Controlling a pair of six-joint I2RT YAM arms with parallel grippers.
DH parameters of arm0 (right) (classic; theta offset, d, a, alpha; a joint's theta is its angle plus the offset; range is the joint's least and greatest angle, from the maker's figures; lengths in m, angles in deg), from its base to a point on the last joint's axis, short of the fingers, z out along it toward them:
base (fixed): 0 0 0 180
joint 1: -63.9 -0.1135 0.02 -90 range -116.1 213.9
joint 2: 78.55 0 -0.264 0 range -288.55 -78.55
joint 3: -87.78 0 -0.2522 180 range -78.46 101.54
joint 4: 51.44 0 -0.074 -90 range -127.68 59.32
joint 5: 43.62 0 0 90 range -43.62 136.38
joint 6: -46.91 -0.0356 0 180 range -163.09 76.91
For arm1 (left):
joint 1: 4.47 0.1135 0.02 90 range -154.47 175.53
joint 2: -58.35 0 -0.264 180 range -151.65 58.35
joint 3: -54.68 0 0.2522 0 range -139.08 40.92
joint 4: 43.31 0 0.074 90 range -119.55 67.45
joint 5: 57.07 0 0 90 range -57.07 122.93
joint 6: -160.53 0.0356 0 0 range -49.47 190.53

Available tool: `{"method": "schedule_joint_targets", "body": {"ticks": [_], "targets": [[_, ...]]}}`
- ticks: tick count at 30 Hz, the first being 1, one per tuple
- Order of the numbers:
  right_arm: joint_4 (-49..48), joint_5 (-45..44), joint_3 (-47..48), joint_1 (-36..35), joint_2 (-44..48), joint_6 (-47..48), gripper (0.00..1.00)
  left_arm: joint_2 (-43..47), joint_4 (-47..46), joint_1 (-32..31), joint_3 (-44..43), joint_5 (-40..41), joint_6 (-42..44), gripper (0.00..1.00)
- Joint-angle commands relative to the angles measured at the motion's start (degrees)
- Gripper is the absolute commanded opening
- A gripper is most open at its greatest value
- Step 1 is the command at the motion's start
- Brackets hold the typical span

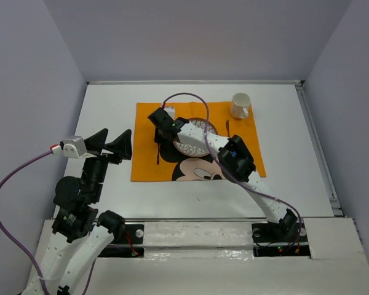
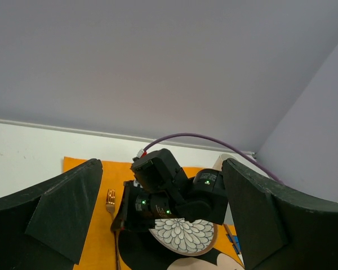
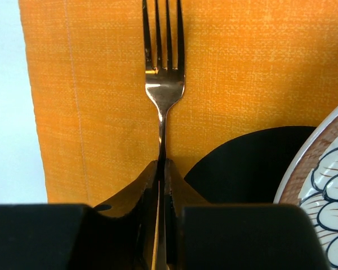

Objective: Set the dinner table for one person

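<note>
My right gripper reaches across the orange Mickey Mouse placemat and is shut on the handle of a copper fork. The fork is at the mat's left side, left of the flower-patterned plate, tines pointing to the far edge. In the right wrist view the fingers pinch the thin handle low over the mat. The fork also shows in the left wrist view. My left gripper is open and empty above the white dinner table, left of the mat.
A white mug stands on the mat's far right corner. A thin dark utensil lies right of the plate. The right arm crosses over the plate and mat. Grey walls enclose the table on three sides.
</note>
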Motion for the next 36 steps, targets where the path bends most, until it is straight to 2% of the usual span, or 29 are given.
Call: {"method": "schedule_joint_targets", "body": {"ticks": [1, 2, 5, 11, 17, 18, 20, 21, 23, 24, 25, 31, 32, 34, 35, 36], "targets": [[-0.4, -0.7, 2.3, -0.4, -0.5, 0.3, 0.22, -0.7, -2.4, 0.4, 0.1, -0.5, 0.3, 0.99], [-0.4, -0.7, 2.1, -0.4, -0.5, 0.3, 0.3, -0.7, -2.4, 0.4, 0.1, -0.5, 0.3, 0.99], [-0.5, -0.8, 2.0, -0.4, 0.1, 0.6, 0.45, -0.9, -2.4, 0.5, 0.1, -0.4, 0.4, 0.99], [-1.9, -0.5, 1.0, -0.4, 4.5, 1.6, 0.52, -1.2, -2.3, 0.7, 0.1, -0.1, 0.6, 0.99], [-7.9, -2.3, -7.3, -1.5, 16.1, 5.9, 0.82, -1.3, -2.3, 1.0, 0.2, 0.9, 0.8, 0.99], [-8.9, -3.7, -9.5, -2.2, 21.1, 6.1, 0.98, -1.3, -2.3, 1.0, 0.2, 1.2, 0.8, 0.99], [-13.4, -4.6, -18.2, -2.7, 27.0, 7.6, 1.0, -1.2, -2.2, 1.1, 0.4, 2.2, 1.1, 0.99], [-17.4, -4.9, -25.4, -2.7, 34.0, 9.3, 1.0, -1.0, -2.2, 1.1, 0.5, 2.7, 1.1, 0.99], [-23.0, -5.5, -33.5, -3.2, 41.7, 12.3, 1.0, -1.0, -2.2, 1.0, 0.6, 3.8, 1.2, 0.99], [-25.4, -5.4, -37.4, -3.7, 49.0, 15.5, 1.0, -1.0, -2.2, 1.1, 0.7, 4.1, 1.2, 0.99], [-29.0, -5.3, -44.2, -3.7, 52.4, 17.3, 1.0, -1.0, -2.2, 1.1, 0.7, 4.3, 1.3, 0.99], [-30.0, -6.2, -61.9, -3.7, 74.6, 27.9, 1.0, -1.7, -2.2, 2.0, 0.7, 3.6, 1.8, 0.99], [-30.0, -7.8, -67.5, -3.7, 82.1, 28.5, 1.0, -1.7, -2.2, 2.1, 0.7, 3.7, 1.7, 0.99], [-30.0, -12.0, -72.6, -3.7, 89.8, 29.4, 1.0, -2.1, -2.4, 2.5, 0.8, 3.8, 1.9, 0.99], [-29.6, -17.1, -74.8, -3.7, 97.6, 29.3, 1.0, -2.4, -2.4, 2.6, 0.8, 3.8, 2.1, 0.99], [-29.4, -19.4, -79.2, -3.7, 101.6, 29.2, 1.0, -2.7, -2.3, 3.3, 0.8, 4.2, 1.9, 0.99]]}}
